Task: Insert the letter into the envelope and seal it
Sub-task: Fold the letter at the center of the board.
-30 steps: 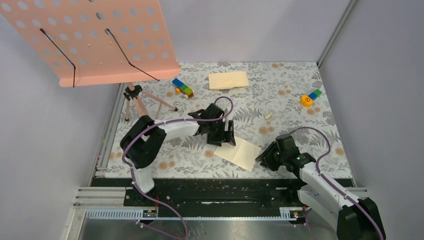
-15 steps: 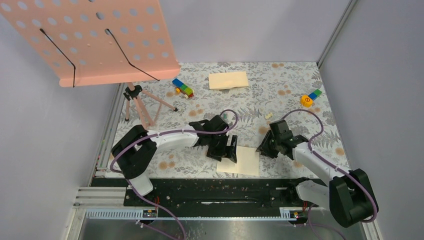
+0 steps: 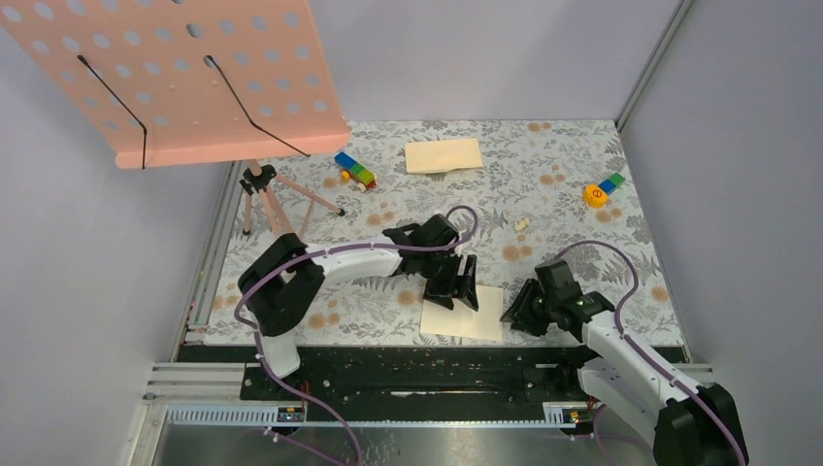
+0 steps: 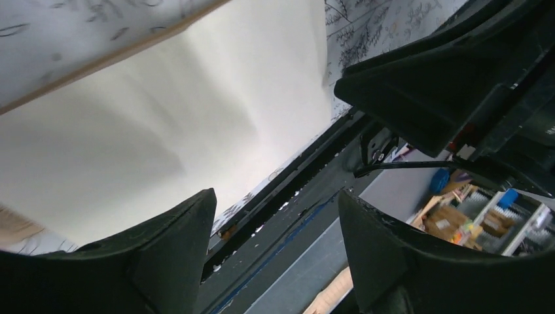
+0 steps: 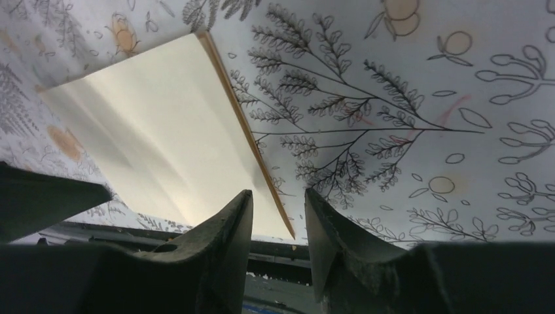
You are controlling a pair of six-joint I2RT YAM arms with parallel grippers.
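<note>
The letter (image 3: pixel 466 317), a pale cream sheet, lies flat by the table's near edge, and fills much of both wrist views (image 4: pixel 163 118) (image 5: pixel 163 137). My left gripper (image 3: pixel 462 294) stands over its far left part, open, with nothing between its fingers (image 4: pixel 275 245). My right gripper (image 3: pixel 512 315) is low at the sheet's right edge, open, the near right corner of the letter lying in line with the gap (image 5: pixel 278 226). The tan envelope (image 3: pixel 444 155) rests far back on the table, away from both grippers.
A pink perforated stand (image 3: pixel 194 78) on a tripod (image 3: pixel 267 199) overhangs the back left. Toy blocks lie at the back (image 3: pixel 355 172) and the far right (image 3: pixel 602 190). A small white scrap (image 3: pixel 522 224) lies mid-table. The black rail (image 3: pixel 437 364) borders the near edge just beyond the letter.
The letter has turned from a slanted lie to square against the near edge. My left gripper moved right and nearer with it. My right gripper moved toward the back, then nearer again, by the sheet's right edge.
</note>
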